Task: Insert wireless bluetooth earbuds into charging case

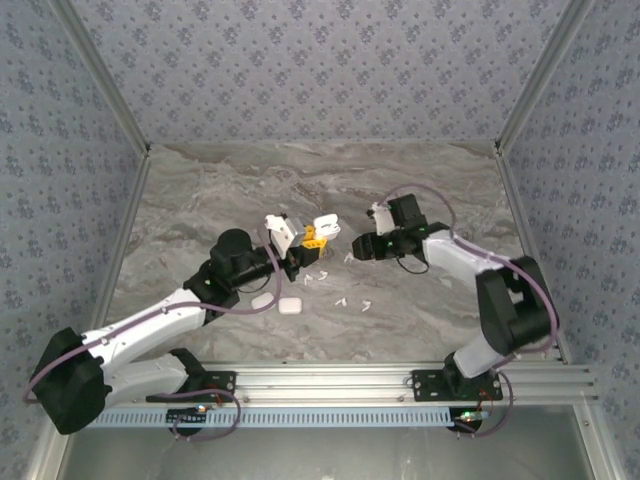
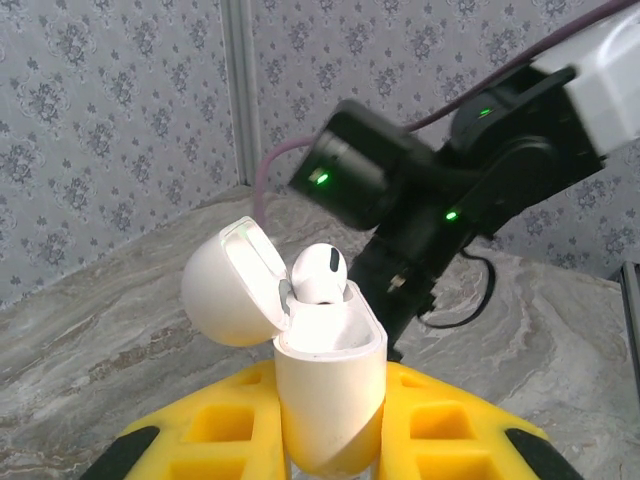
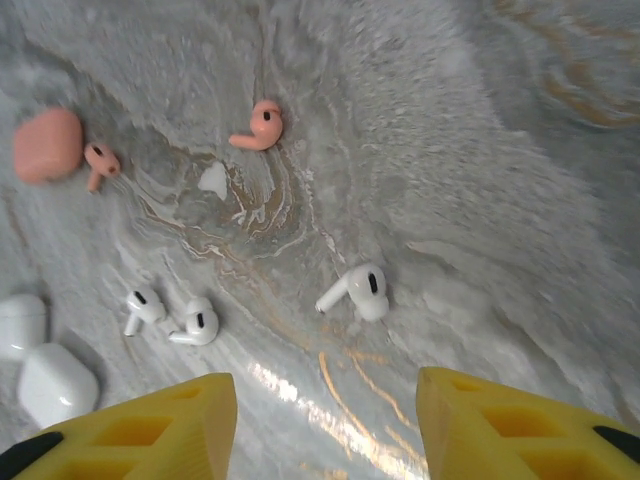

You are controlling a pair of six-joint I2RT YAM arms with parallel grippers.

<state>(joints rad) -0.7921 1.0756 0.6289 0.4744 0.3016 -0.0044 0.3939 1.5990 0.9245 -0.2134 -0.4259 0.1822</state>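
My left gripper [image 2: 330, 405] is shut on an upright white charging case [image 2: 330, 370], its yellow fingers [image 2: 215, 440] clamping the body. The lid [image 2: 225, 285] is flipped open to the left, and one white earbud [image 2: 318, 272] sits in a slot with its head sticking out. From above, the case [image 1: 325, 226] is held over mid-table. My right gripper [image 3: 325, 390] hangs open over the table with nothing between its fingers. Below it lie a white earbud [image 3: 360, 292], two more white earbuds [image 3: 170, 315] and two orange-red earbuds [image 3: 258, 128].
A salmon case [image 3: 47, 145] lies at the far left of the right wrist view, with two closed white cases [image 3: 55, 385] nearer. From above, white cases [image 1: 277, 303] sit by the left arm and loose earbuds [image 1: 340, 300] are scattered mid-table. Patterned walls enclose the table.
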